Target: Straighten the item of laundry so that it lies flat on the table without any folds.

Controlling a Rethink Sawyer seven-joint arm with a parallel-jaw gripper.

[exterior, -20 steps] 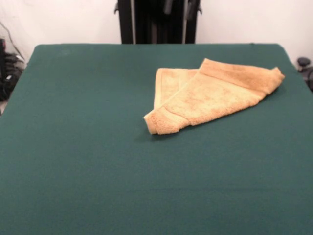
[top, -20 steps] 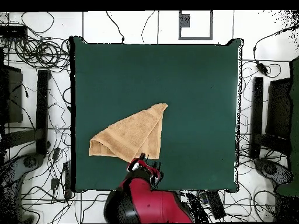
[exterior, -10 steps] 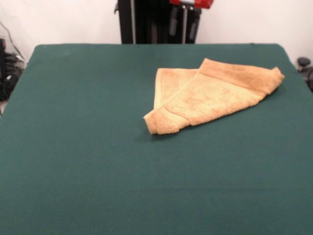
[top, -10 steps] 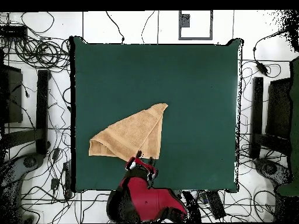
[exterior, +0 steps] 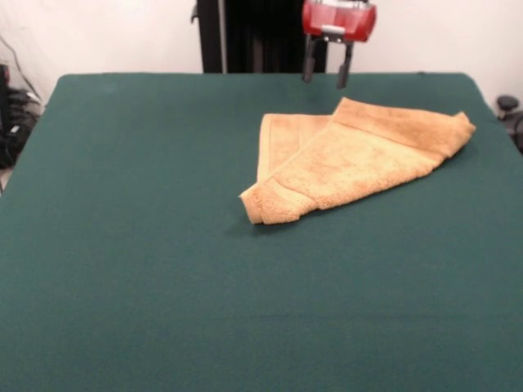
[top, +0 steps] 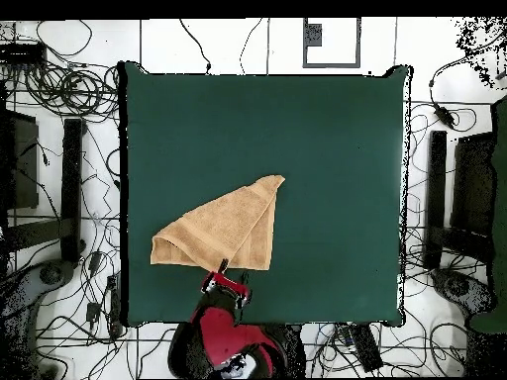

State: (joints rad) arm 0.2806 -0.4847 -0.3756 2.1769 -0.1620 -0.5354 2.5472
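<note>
The item of laundry (exterior: 353, 157) is a tan-orange terry towel folded over on itself into a rough triangle, with one layer lying across another. It rests on the green table (exterior: 147, 269) toward the right in the front view. From above, the towel (top: 226, 230) lies left of centre near the table's (top: 327, 139) bottom edge. My gripper (exterior: 326, 76) hangs above the table's far edge, just behind the towel's top corner, fingers apart and open, holding nothing. In the overhead view the gripper (top: 227, 278) sits just below the towel's lower edge.
Cables and black stands (top: 71, 178) crowd the floor around the table in the overhead view. A dark object (exterior: 508, 104) shows past the table's right edge in the front view.
The gripper has come down into the front view and toward the towel's far corner. From above, the arm has shifted left. The towel has not moved.
</note>
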